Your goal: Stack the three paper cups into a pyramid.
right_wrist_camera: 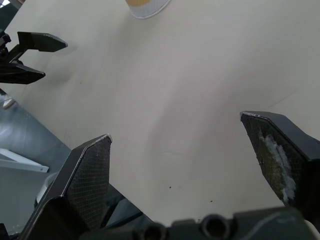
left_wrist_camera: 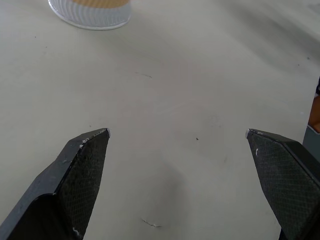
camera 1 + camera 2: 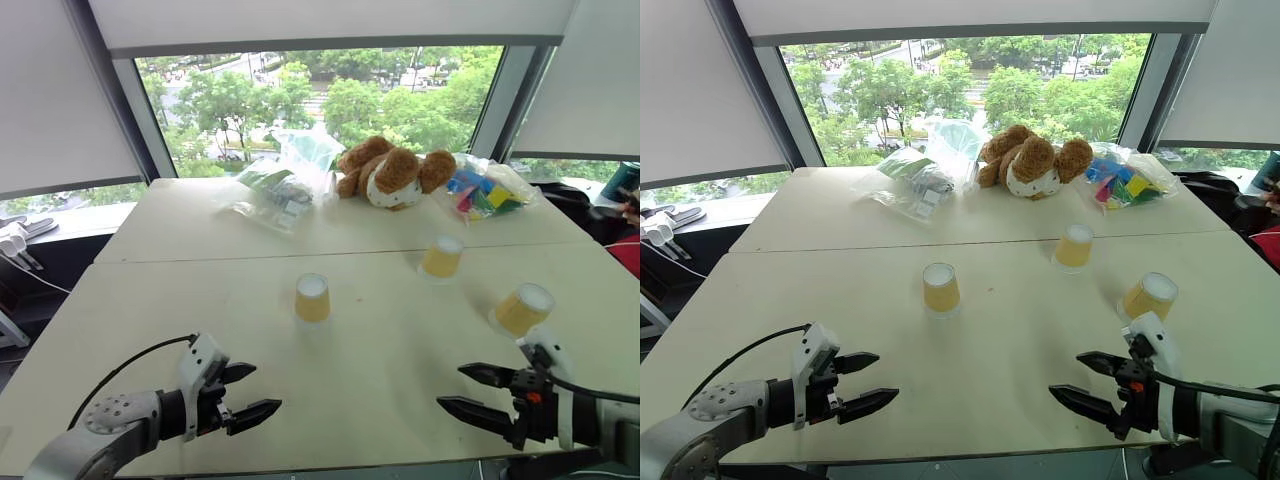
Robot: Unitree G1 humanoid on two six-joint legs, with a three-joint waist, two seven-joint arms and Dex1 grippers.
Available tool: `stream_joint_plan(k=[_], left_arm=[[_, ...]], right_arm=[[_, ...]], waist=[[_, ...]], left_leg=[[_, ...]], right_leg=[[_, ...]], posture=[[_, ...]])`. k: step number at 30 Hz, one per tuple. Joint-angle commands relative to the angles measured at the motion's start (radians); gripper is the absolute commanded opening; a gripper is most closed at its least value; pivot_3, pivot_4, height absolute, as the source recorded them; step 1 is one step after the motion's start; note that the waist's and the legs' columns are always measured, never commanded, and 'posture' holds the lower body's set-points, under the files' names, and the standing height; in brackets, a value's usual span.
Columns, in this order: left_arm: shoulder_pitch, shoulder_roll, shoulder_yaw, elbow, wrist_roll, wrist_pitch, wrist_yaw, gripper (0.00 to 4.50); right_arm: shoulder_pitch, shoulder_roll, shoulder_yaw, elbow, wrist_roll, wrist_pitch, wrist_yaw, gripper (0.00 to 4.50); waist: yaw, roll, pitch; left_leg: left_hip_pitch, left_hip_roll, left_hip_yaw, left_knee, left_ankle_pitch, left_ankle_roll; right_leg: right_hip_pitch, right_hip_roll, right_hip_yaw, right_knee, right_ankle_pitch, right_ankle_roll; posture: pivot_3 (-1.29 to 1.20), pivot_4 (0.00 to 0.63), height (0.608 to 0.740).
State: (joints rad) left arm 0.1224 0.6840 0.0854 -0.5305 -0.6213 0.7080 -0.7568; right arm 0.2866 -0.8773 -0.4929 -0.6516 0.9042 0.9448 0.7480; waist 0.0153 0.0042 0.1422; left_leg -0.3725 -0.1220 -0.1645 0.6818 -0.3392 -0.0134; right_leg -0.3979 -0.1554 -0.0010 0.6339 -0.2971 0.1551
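Paper cups (image 3: pixel 312 298), 3 upside down, apart, long axes vertical

Left hand (image 3: pixel 248 392): two black pointed fingers (image 2: pixel 82 172) with cross-hatched pads, white housing behind, silver-grey perforated wrist section, thin black cable looping back along the arm. Right hand (image 3: pixel 472 390): same black tapered fingers (image 1: pixel 277 150), whitish scuffing on one pad, white housing, small red spot on the black block behind the fingers, black cable trailing to a grey forearm. Screw heads along the black base bar between the right fingers.
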Motion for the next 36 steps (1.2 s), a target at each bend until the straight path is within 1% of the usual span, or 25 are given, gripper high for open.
stream_joint_plan(k=[1,14,19,22,26,29,31,34,36], left_arm=[[-0.009,-0.004,0.011,-0.010,-0.008,-0.019,-0.004,4.50],[-0.021,-0.010,0.024,-0.004,-0.014,-0.007,0.001,4.50],[-0.035,-0.010,0.041,0.008,-0.018,-0.010,0.000,4.50],[-0.081,0.001,0.046,0.031,-0.023,0.004,-0.004,4.50],[-0.168,0.039,0.092,0.099,-0.054,0.023,-0.040,4.50],[-0.274,0.105,0.109,0.196,-0.058,0.019,-0.111,4.50],[-0.359,0.128,0.100,0.249,-0.057,0.019,-0.137,4.50],[-0.459,0.118,0.063,0.269,-0.058,0.014,-0.162,4.50],[-0.493,0.083,0.037,0.245,-0.061,0.015,-0.151,4.50]], right_arm=[[-0.011,-0.005,-0.007,-0.009,-0.003,-0.022,0.002,4.48],[-0.032,0.004,0.003,-0.001,-0.012,-0.024,-0.004,4.48],[-0.062,0.000,0.030,0.017,-0.031,-0.036,-0.008,4.48],[-0.101,0.004,0.027,0.032,-0.038,-0.046,-0.031,4.48],[-0.093,0.040,-0.023,0.024,-0.026,-0.053,-0.079,4.48],[-0.103,0.086,-0.107,0.031,0.004,-0.065,-0.133,4.48],[-0.114,0.100,-0.159,0.039,-0.001,-0.076,-0.167,4.48],[-0.142,0.108,-0.222,0.047,-0.025,-0.101,-0.228,4.48],[-0.157,0.108,-0.240,0.057,-0.079,-0.138,-0.267,4.48]], waist=[[0.000,0.000,0.000],[0.000,0.000,0.000],[-0.001,0.000,0.000],[0.001,0.000,0.000],[0.001,0.000,0.000],[-0.001,0.000,0.000],[0.001,0.000,0.000],[-0.002,0.000,0.000],[-0.003,0.000,0.000]], left_leg=[[0.000,0.000,0.000,0.000,0.000,0.000],[0.000,0.000,0.000,0.000,0.000,0.000],[0.000,0.000,0.000,0.000,0.000,0.000],[0.000,0.000,0.000,0.000,0.000,0.000],[0.000,0.000,-0.001,0.000,0.000,0.000],[0.000,0.000,-0.001,0.000,0.000,0.000],[0.000,0.000,-0.001,0.000,0.000,0.000],[0.000,-0.001,-0.001,0.001,0.000,0.000],[0.000,-0.001,-0.001,0.001,0.000,0.000]], right_leg=[[0.000,0.000,0.000,0.000,0.000,0.000],[0.000,0.000,0.000,0.000,0.000,0.000],[0.000,0.000,0.000,0.000,0.000,0.000],[0.000,0.000,0.000,0.000,0.000,0.000],[0.000,0.000,-0.001,0.000,0.000,0.000],[0.000,0.000,-0.001,0.000,0.000,0.000],[0.000,0.000,-0.001,0.000,0.000,0.000],[0.000,0.000,-0.001,0.001,0.000,0.000],[0.000,0.000,-0.001,0.000,0.000,0.000]], posture=[[0.00,0.150,0.740],[0.00,0.150,0.740],[0.00,0.150,0.740],[0.00,0.150,0.740],[0.00,0.150,0.740],[0.00,0.150,0.740],[0.00,0.150,0.740],[0.00,0.150,0.740],[0.00,0.150,0.740]])
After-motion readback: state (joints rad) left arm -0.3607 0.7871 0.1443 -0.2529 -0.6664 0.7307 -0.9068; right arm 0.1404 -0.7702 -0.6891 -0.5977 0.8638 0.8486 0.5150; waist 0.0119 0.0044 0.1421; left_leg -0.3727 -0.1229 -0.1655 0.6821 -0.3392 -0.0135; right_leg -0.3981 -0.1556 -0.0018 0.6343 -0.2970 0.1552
